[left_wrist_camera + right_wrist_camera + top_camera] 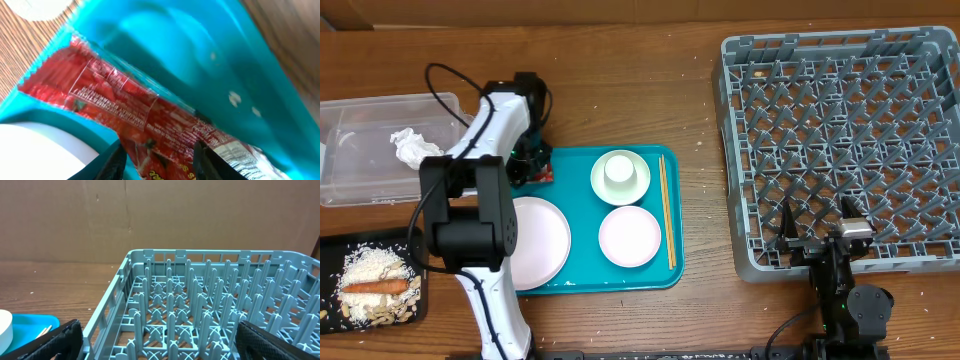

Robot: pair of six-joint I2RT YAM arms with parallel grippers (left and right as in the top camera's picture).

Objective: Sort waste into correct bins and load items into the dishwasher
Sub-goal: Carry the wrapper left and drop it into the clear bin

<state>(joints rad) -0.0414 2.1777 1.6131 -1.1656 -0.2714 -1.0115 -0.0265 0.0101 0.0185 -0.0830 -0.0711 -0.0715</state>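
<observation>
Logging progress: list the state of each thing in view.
left gripper, open, straddling red wrapper
red wrapper, flat on teal tray
right gripper, open, empty
dish rack, empty
clear tub, holding tissue ball
black tray, holding crumbs and orange stick
cup, on a white plate on teal tray
chopsticks, lying on teal tray

Red wrapper (125,100) lies on teal tray (200,45); parted jaws straddle its lower end; pale plate (35,147) alongside

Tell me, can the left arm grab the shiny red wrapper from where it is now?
Probably yes. Its open fingers are already down on either side of the red wrapper, which lies on the teal tray, and nothing else shows between them.
</observation>
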